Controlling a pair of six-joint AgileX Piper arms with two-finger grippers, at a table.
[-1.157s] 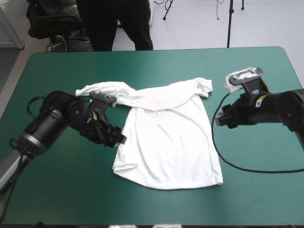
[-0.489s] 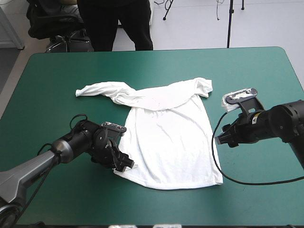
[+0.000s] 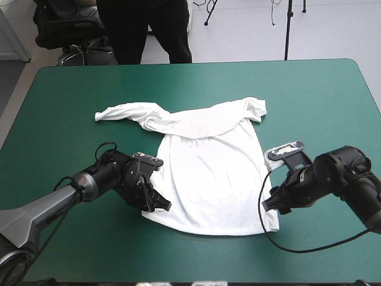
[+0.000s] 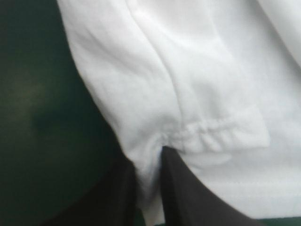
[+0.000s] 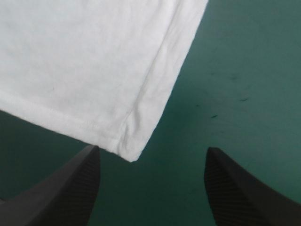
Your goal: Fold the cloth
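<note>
The T-shirt (image 3: 208, 173) lies flat mid-table on the teal-green cover (image 3: 315, 89), hem toward the robot. Light, limp and likely to sag, it is best held at both hem corners. The left gripper (image 3: 159, 205) is clamped on the 7 o'clock corner; the right gripper (image 3: 271, 205) has its fingers apart, still well above the 5 o'clock corner.

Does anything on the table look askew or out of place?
Yes. The T-shirt is not spread evenly: its far end is bunched, and one sleeve trails twisted toward the left edge of the table. Nothing looks spilled or damaged.
</note>
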